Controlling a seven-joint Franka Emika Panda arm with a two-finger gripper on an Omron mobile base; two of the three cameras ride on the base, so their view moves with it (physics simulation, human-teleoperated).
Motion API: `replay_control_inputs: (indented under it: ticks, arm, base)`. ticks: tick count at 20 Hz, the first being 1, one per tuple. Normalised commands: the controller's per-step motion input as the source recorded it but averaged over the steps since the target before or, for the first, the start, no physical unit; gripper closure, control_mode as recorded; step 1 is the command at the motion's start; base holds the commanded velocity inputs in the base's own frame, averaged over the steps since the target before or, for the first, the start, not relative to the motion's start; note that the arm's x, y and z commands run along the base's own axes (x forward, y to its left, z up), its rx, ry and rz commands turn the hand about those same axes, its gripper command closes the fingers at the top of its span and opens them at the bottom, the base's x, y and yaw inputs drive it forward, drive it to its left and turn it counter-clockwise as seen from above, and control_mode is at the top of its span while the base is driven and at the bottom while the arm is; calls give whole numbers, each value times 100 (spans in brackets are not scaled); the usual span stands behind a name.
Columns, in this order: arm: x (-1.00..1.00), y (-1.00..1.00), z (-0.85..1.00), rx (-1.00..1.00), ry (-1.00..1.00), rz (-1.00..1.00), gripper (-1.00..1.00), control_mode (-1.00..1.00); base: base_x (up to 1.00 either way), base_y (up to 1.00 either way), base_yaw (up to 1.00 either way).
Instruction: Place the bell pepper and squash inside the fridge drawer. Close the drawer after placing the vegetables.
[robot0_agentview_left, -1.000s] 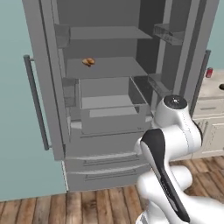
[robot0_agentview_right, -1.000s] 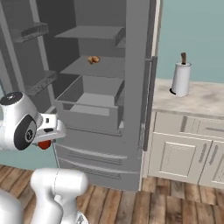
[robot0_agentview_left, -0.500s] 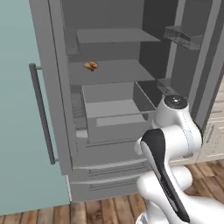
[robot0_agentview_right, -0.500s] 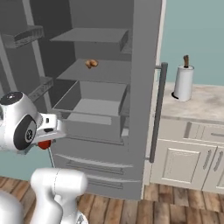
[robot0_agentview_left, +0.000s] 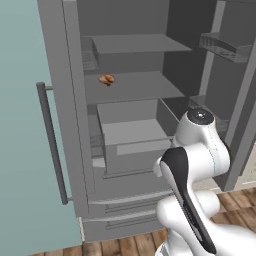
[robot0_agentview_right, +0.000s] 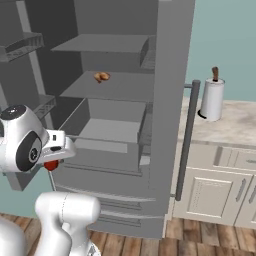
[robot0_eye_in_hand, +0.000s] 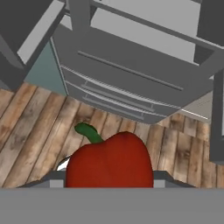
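My gripper (robot0_agentview_right: 53, 160) is shut on the bell pepper (robot0_agentview_right: 50, 165), red and glossy with a green stem, held low in front of the open fridge. The hand view has the bell pepper (robot0_eye_in_hand: 111, 162) close up above the wooden floor, with the fridge's lower fronts beyond it. The fridge drawer (robot0_agentview_left: 134, 145) is a grey bin pulled out below the middle shelf, and its open top faces up. In the right base view the fridge drawer (robot0_agentview_right: 107, 138) lies just right of and beyond the hand. The squash is out of view.
An orange-brown food item (robot0_agentview_left: 106, 79) lies on the middle shelf. The left fridge door (robot0_agentview_left: 52, 145) and the right fridge door (robot0_agentview_right: 186, 142) stand open, each with a long bar handle. A paper towel roll (robot0_agentview_right: 212, 98) stands on the counter over white cabinets (robot0_agentview_right: 220, 185).
The whole picture has shifted and the fridge looms larger, so the base has driven closer. The pepper stays in the shut gripper.
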Motion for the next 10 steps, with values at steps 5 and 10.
replay_control_inputs:
  ticks: [5, 10]
  arm:
    - [0, 0, 37, 0, -6, -1, 100, -100]
    - [33, 3, 97, -4, -13, -1, 100, -100]
  base:
    - [4, 2, -1]
    - [0, 0, 0]
